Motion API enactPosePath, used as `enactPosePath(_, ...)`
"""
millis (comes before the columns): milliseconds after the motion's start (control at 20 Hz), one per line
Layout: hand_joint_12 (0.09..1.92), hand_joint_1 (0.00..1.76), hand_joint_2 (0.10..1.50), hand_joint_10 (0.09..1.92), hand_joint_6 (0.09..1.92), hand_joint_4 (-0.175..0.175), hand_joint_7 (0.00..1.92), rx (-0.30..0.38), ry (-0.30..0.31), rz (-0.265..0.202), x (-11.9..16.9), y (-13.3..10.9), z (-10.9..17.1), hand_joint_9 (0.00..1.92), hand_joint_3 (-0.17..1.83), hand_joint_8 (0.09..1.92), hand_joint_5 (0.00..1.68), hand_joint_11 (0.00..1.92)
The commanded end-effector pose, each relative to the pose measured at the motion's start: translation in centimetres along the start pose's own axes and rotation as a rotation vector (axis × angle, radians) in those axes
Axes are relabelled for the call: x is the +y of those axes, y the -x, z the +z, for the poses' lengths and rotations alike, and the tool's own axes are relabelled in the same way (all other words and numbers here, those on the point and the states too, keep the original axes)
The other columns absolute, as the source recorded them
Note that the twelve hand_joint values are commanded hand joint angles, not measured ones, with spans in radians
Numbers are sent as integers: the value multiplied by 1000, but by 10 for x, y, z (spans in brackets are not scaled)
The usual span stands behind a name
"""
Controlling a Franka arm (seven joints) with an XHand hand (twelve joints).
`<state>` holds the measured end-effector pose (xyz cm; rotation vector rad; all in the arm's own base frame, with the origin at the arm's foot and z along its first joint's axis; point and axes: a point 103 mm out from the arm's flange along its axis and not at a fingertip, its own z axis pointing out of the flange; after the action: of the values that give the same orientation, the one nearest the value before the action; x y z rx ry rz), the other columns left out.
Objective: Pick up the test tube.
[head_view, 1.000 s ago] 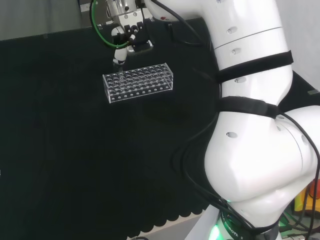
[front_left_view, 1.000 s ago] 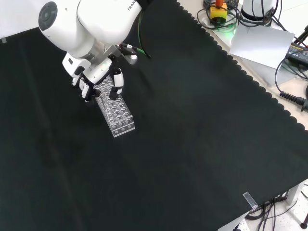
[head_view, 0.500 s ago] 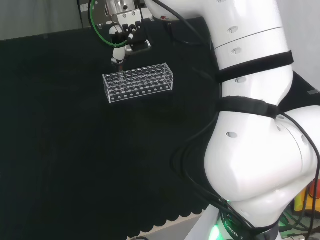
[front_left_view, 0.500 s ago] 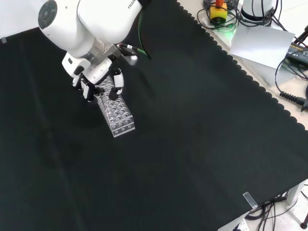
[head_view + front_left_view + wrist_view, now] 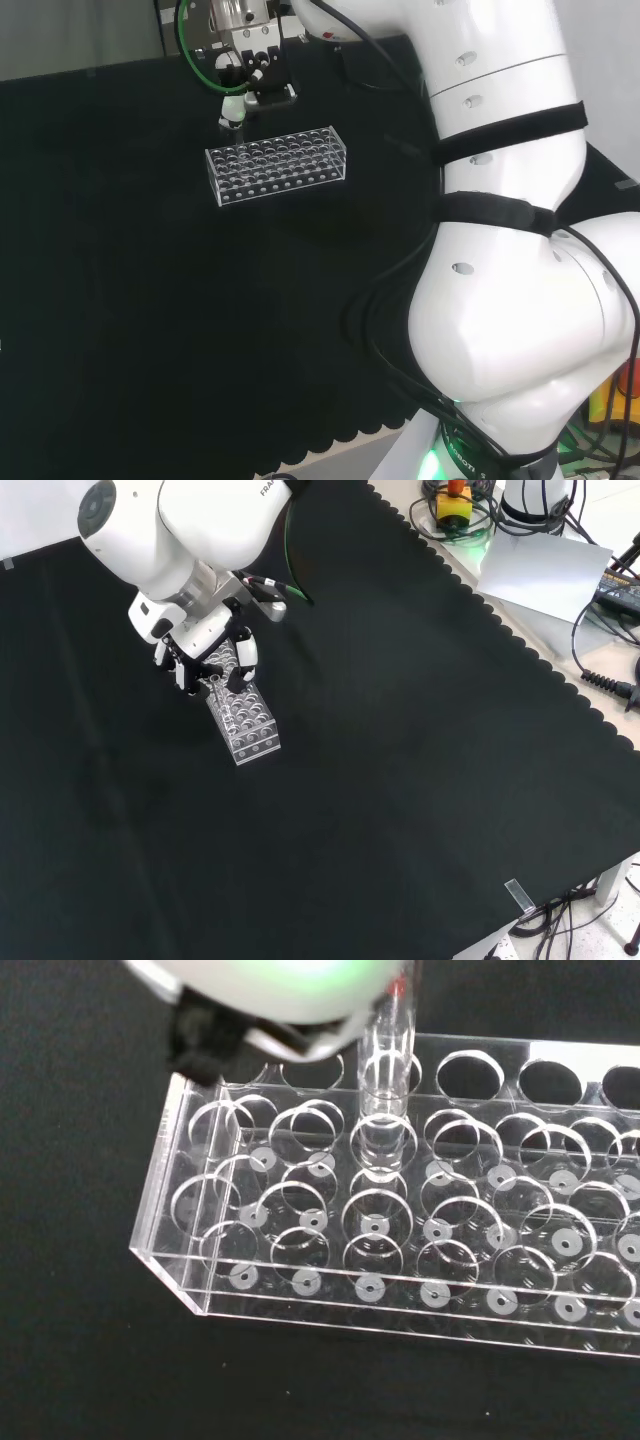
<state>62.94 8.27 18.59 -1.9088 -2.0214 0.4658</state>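
The hand (image 5: 205,650) has its fingers curled about a clear test tube (image 5: 388,1070), which the wrist view shows upright, its rounded bottom just above the top plate of the clear rack (image 5: 400,1230). In the head view the hand (image 5: 240,85) sits about as high as one second ago; a clear gap still separates the hand from the rack (image 5: 278,165). In the front view the hand likewise stands at about the same height and place over the rack's far end (image 5: 240,708). The rack itself lies directly beneath and just in front of the hand and has not shifted on the black-clothed tabletop (image 5: 400,780). Whether the tube's bottom is fully clear of its hole cannot be told.
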Motion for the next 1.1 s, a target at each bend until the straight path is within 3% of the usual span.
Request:
enactPosePath(50,1246,1238,649,554,588,-174,1393,10,77,45,-2,-4,-1,1507,631,524,1170,871)
enactPosePath(150,1107,1302,644,591,522,-175,1394,34,110,63,-3,-4,-1,1607,627,499,1293,1076)
enactPosePath(300,989,1328,583,669,484,-175,1425,116,158,85,-6,-1,-4,1686,717,478,1360,1189)
enactPosePath(550,954,1244,652,725,409,-175,1719,172,202,86,-8,0,-10,1720,594,437,1390,1225)
enactPosePath(1100,947,1239,654,732,372,-175,1774,233,199,78,-15,6,-31,1730,585,407,1409,1219)
